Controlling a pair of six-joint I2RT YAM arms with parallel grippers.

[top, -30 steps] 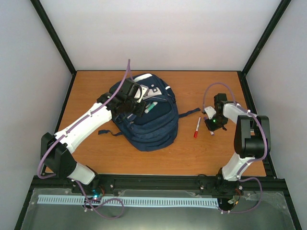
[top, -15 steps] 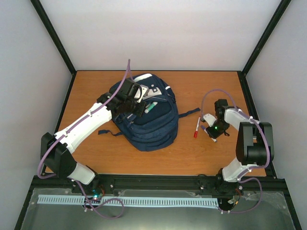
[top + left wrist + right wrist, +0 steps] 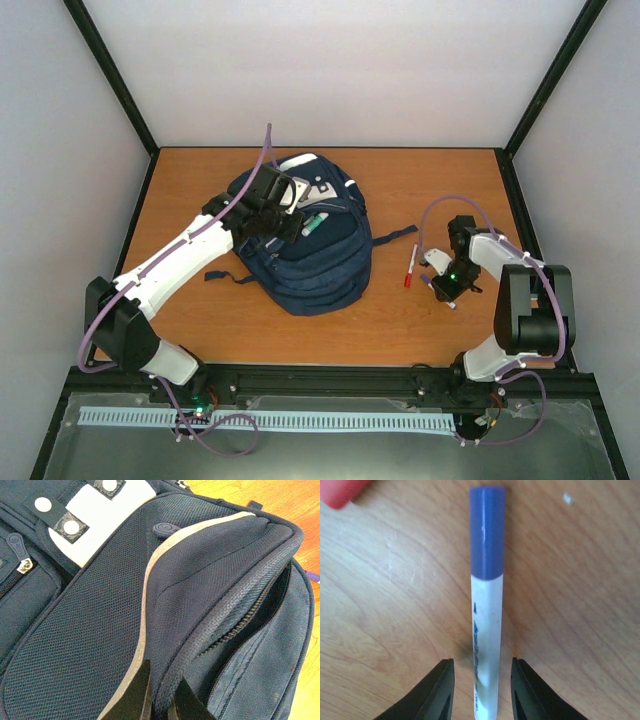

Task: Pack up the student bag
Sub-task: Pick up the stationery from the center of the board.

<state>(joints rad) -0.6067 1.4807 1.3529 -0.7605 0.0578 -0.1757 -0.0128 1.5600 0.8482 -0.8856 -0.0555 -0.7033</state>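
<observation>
1. While the left gripper (image 3: 161, 700) pinches the student bag (image 3: 310, 265), left of the surface's (image 3: 440, 190) centre, its pocket (image 3: 260, 615) gapes.
2. Right gripper (image 3: 482, 690), slightly parted, straddles a blue-capped marker (image 3: 487, 580), ungrasped; red-capped pen (image 3: 411, 267) also unpacked.

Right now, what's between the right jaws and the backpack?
Top view: a red-capped marker lies on the table between the right jaws and the backpack, with the bag's loose strap ending near it. Otherwise bare wood.
</observation>
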